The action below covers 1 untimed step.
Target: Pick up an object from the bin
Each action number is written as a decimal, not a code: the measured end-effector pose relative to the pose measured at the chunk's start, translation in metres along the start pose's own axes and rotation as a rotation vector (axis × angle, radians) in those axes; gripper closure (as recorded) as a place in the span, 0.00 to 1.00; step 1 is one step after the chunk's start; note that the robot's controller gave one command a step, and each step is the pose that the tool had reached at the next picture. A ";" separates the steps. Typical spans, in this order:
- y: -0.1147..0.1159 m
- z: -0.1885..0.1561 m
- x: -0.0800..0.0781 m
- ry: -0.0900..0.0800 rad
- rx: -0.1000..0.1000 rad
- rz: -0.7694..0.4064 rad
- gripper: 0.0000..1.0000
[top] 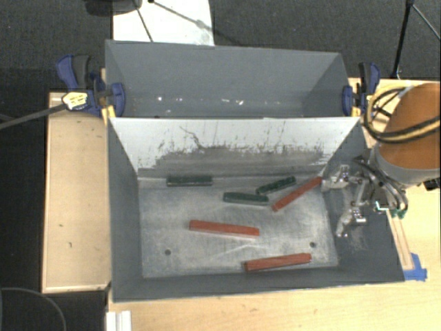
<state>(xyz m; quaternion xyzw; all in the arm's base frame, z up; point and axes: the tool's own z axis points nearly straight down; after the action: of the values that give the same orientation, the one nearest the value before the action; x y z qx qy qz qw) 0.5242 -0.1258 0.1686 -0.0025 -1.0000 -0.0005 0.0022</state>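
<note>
Slanted red-brown stick (296, 194), the thing nearest the gripper (350, 209), lies on the floor of the bin (227, 81) toward the back right corner. Its higher end points at the right wall and stops just beside the gripper's metal parts; whether the two touch cannot be told. The gripper hangs over the sloping right wall, about midway along it. Its metal blends into the grey wall behind, so I cannot tell whether the claw is spread or pressed together. Behind it the arm's orange cover (417, 136) is cut off at the view's right side, with black cables (382, 112) looped across it.

Just left of the slanted stick lie a tilted dark green stick (276, 185) and a flat dark green stick (245, 198). Their near ends come close together, and whether they overlap is hard to make out. A lone dark green stick (189, 181) lies at the foot of the back wall, toward the left. A middle red-brown stick (224, 228) rests near the centre of the floor. A front red-brown stick (277, 261) lies along the front edge toward the right corner, well apart from the others.
</note>
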 end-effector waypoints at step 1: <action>0.000 -0.004 -0.002 -0.007 0.002 -0.004 0.00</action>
<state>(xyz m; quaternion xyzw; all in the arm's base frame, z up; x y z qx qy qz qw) 0.5261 -0.1255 0.1723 -0.0007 -1.0000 0.0003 -0.0015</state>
